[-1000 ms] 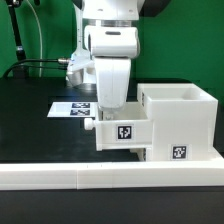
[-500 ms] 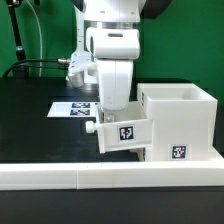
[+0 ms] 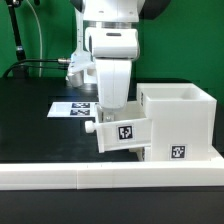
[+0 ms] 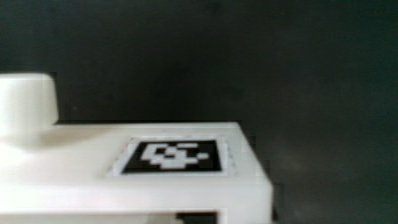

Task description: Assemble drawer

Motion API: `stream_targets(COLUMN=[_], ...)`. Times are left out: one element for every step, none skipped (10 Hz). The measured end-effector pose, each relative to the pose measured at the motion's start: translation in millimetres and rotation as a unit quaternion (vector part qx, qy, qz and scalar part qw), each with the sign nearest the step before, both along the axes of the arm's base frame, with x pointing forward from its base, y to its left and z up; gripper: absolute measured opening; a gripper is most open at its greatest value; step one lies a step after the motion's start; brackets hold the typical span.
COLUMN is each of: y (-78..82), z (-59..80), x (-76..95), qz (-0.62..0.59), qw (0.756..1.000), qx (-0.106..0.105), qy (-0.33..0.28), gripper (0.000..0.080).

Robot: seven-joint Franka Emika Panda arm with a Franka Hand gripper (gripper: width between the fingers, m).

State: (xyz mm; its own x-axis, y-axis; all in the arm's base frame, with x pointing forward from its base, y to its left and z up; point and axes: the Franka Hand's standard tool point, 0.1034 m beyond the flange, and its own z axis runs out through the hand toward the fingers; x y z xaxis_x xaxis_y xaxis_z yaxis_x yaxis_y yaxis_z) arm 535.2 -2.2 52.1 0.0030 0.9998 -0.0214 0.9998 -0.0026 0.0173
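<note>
The tall white casing (image 3: 188, 110) stands at the exterior view's right, open on top, with a tag low on its front. A white knobbed tray (image 3: 128, 135) with a square tag sits partly inside the casing's left side, slightly tilted, its knob (image 3: 90, 127) pointing to the exterior view's left. My gripper (image 3: 113, 116) reaches down from above and is shut on the tray's wall. Its fingertips are hidden by the tray. The wrist view shows the tray's tagged face (image 4: 175, 156) and its knob (image 4: 25, 100) close up. A second tray is not in view.
A long low white rail (image 3: 90, 178) runs along the table's front edge, right before the casing. The marker board (image 3: 70, 108) lies on the black table behind the tray. A black pole (image 3: 17, 35) and black cables stand at the back left.
Between one second and half a second ago the tray tipped slightly in my gripper, its knob end dropping a little. Nothing has moved since.
</note>
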Motion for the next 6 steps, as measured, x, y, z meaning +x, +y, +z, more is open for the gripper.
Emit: stream_targets(y=[0.2, 3.8, 7.4, 7.8, 8.5, 9.0], z=[0.0, 0.4, 0.6, 0.8, 0.8, 0.8], x=[0.0, 0.9, 1.0, 1.0, 0.9, 1.1], qz=[0.000, -0.001, -0.004, -0.010, -0.015, -0.020], qw=[1.000, 1.000, 1.000, 1.000, 1.000, 1.000], qx=[0.000, 0.000, 0.000, 0.000, -0.001, -0.001], qy=[0.000, 0.000, 0.000, 0.001, 0.002, 0.004], gripper=[0.0044, 0.0044, 0.0044, 0.0044, 0.0044, 0.0044])
